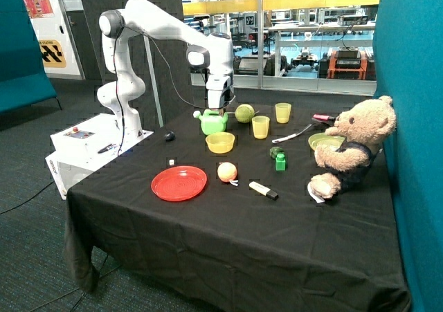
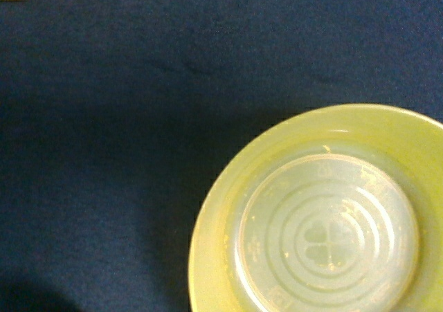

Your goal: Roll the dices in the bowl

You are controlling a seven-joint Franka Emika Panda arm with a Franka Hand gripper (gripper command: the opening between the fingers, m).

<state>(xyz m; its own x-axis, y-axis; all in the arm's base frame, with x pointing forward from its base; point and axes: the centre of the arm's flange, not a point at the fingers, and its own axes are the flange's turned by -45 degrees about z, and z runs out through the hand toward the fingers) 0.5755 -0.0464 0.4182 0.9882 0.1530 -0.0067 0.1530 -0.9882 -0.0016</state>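
Yellow bowl (image 1: 220,142) sits mid-table w/ nothing in it; wrist view shows its bare inside (image 2: 325,236), clover mark at bottom. Gripper (image 1: 220,109) hangs just above bowl, beside green watering can (image 1: 213,122); fingers' state can't tell. Only outside view shows die (image 1: 172,162), on cloth by red plate (image 1: 178,183), apart from bowl.

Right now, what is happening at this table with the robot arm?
The robot arm holds its pincer above the black tablecloth, over the yellow bowl and close to the green watering can. The wrist view looks down into that bowl, and it is empty. One small white die lies on the cloth beside the red plate, so nothing is rolled yet.
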